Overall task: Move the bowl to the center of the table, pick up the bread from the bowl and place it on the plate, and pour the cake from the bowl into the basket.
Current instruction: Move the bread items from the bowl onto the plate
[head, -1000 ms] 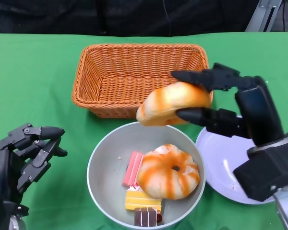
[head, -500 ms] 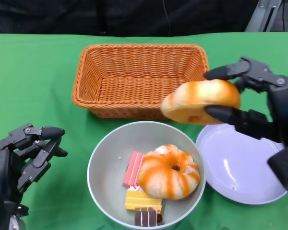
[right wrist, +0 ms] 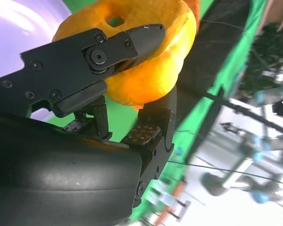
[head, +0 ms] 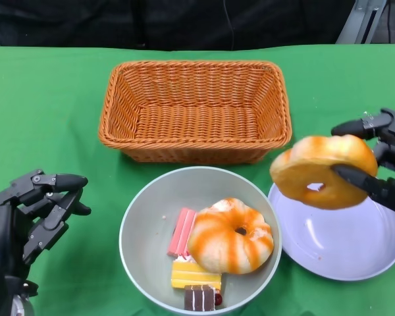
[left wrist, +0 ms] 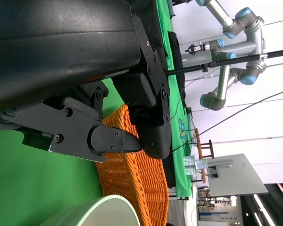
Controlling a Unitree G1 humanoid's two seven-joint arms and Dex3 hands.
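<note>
My right hand (head: 382, 158) grips an orange-glazed ring of bread (head: 324, 171) and holds it tilted above the left part of the pale plate (head: 355, 253). The right wrist view shows the same bread (right wrist: 146, 61) clamped between the black fingers (right wrist: 85, 66), with the plate (right wrist: 19, 33) behind. The grey bowl (head: 141, 220) sits near the table's front and holds a second glazed bread ring (head: 232, 236), a pink wafer (head: 182, 232), a yellow cake slice (head: 195, 274) and a small chocolate cake (head: 201, 298). My left hand (head: 36, 210) hovers left of the bowl, empty, its fingers closed.
The orange wicker basket (head: 196, 108) stands behind the bowl with nothing in it; its edge (left wrist: 137, 179) and the bowl's rim (left wrist: 99, 212) show in the left wrist view. Green cloth covers the table. Robot arms on stands are in the background.
My right hand has carried the bread rightward and down, from above the bowl's far rim to over the plate, and the ring now tilts to show its hole. The left hand has not moved.
</note>
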